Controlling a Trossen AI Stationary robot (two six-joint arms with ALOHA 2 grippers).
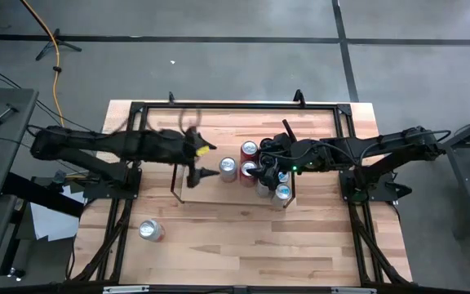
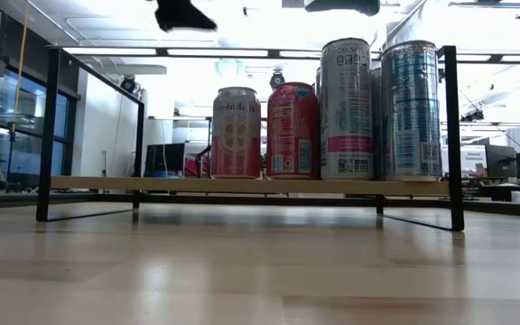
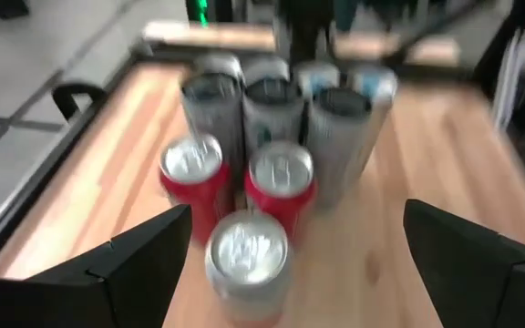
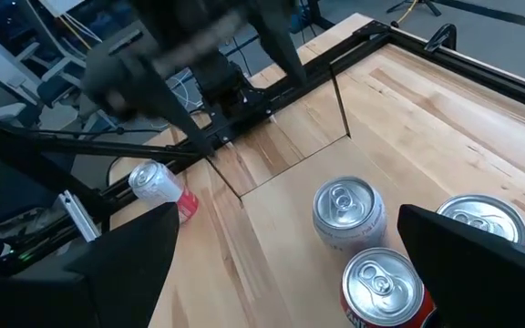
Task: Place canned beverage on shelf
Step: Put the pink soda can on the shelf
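- The left arm reaches in from the table's left edge; the left gripper [image 1: 196, 157] hangs over the empty left end of the shelf [image 1: 206, 194], fingers spread wide and holding nothing.
- The right arm stretches in from the right; the right gripper [image 1: 269, 170] sits above the cluster of cans at the shelf's right end, jaws fully apart and empty.
- On the shelf stand a pale pink can [image 2: 236, 132], a red can [image 2: 292, 130], and taller slim cans behind, one white and pink [image 2: 346, 108], one with blue print [image 2: 410, 108].
- The white-and-pink can carries a QR code; the other label text is too small to read.
- 1 more can [image 1: 149, 230] stands on the tabletop [image 1: 243, 253], near the front left, well apart from the shelf.
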